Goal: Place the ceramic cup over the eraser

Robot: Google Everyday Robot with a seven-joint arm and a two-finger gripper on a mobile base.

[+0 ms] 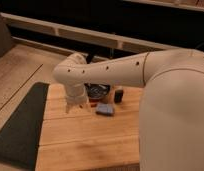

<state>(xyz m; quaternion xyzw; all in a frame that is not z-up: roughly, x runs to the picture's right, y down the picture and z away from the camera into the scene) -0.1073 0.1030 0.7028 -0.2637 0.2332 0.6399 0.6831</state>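
Observation:
The eraser [118,95] is a small black upright block on the wooden table [80,140], just right of a dark bowl [98,91]. My white arm reaches in from the right and bends down at the table's far left part. My gripper [75,106] hangs at its end well above the table top, left of the bowl and well left of the eraser. The ceramic cup does not show as a separate thing; the arm's lower end hides that spot.
A flat blue pad [105,109] lies in front of the bowl. A dark mat [20,125] covers the floor left of the table. A low rail [70,31] runs along the back.

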